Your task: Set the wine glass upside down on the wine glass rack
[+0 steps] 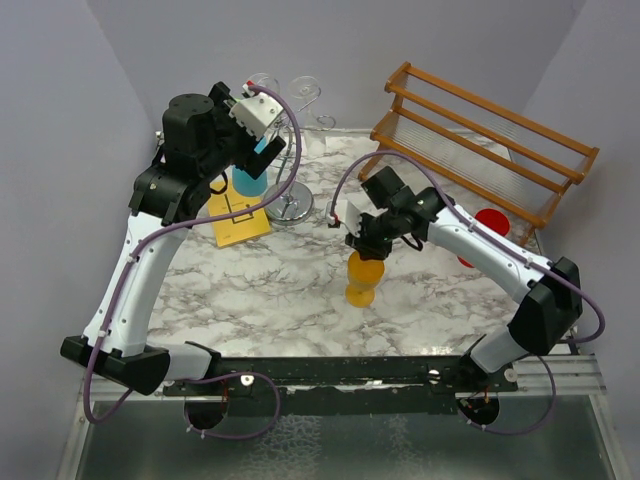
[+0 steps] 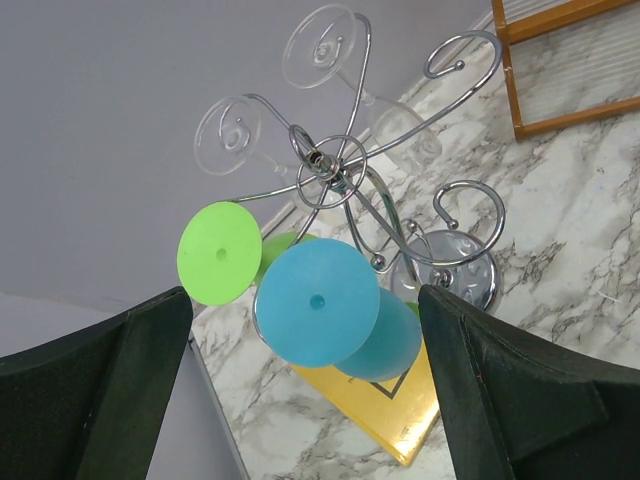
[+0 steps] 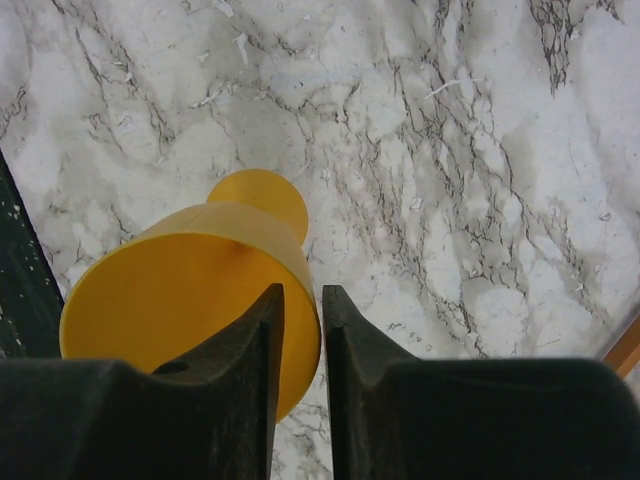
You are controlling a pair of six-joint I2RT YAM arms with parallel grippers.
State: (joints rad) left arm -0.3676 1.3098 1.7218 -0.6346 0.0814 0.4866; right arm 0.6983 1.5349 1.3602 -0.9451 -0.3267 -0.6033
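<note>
Your right gripper (image 3: 302, 305) pinches the rim of an opaque orange wine glass (image 3: 170, 290) over the worktop (image 3: 450, 150). Your left gripper (image 2: 305, 293) gapes open facing the chrome rack (image 2: 335, 170).

Blue glass (image 2: 318, 303) hanging on rack (image 2: 462, 272)

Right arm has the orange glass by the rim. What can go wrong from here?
1. Right gripper pinches only the orange wine glass by its rim; it may slip when flipped.
2. Wine glass rack already holds blue glass, green glass and clear glasses; easy to knock one.
3. Open left gripper sits beside the rack, possibly in the way.
</note>
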